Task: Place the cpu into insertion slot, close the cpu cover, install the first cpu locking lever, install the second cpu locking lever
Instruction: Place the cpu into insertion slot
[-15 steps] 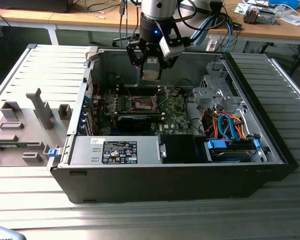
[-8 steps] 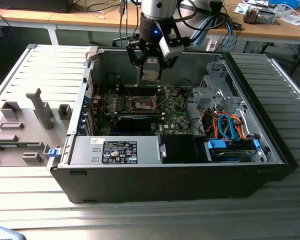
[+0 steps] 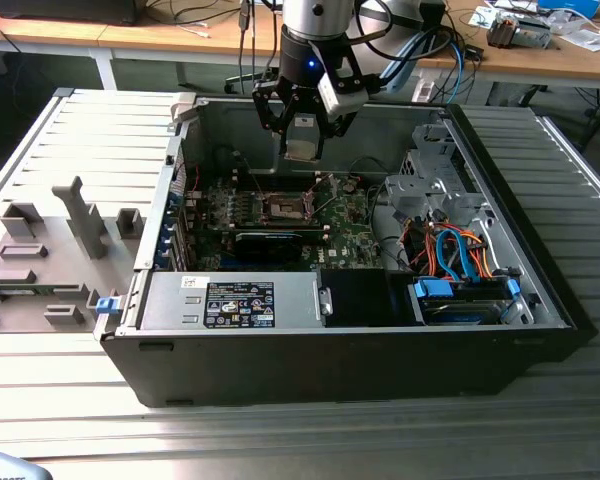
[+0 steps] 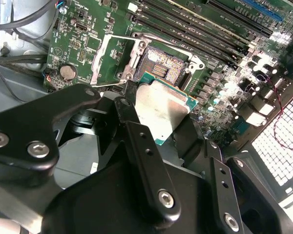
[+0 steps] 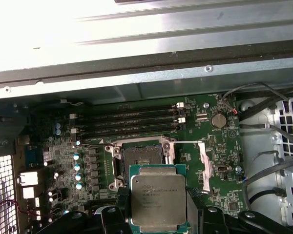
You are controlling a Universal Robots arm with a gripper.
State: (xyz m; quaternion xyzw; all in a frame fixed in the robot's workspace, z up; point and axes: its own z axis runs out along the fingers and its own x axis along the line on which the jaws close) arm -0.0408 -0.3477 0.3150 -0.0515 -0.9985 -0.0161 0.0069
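Note:
My gripper (image 3: 302, 135) hangs inside the open computer case, above the green motherboard (image 3: 345, 240), shut on the cpu (image 3: 300, 148). In both wrist views the cpu (image 5: 157, 200) (image 4: 161, 109) is a flat square chip with a silvery face, held by its edges between the black fingers (image 4: 132, 124). The insertion slot (image 5: 139, 158) (image 4: 161, 68) (image 3: 283, 208) lies uncovered just beyond the chip, its dark centre showing. Beside the slot, the cpu cover (image 5: 203, 165) (image 4: 112, 61) is swung open. The chip is above the board and does not touch the slot.
Memory slots (image 5: 132, 124) run along one side of the slot. A long black card (image 3: 270, 243) lies in front of it. At the exterior view's right, a drive cage with orange and blue cables (image 3: 450, 250) fills the case. A grey fixture (image 3: 50, 250) stands outside on the left.

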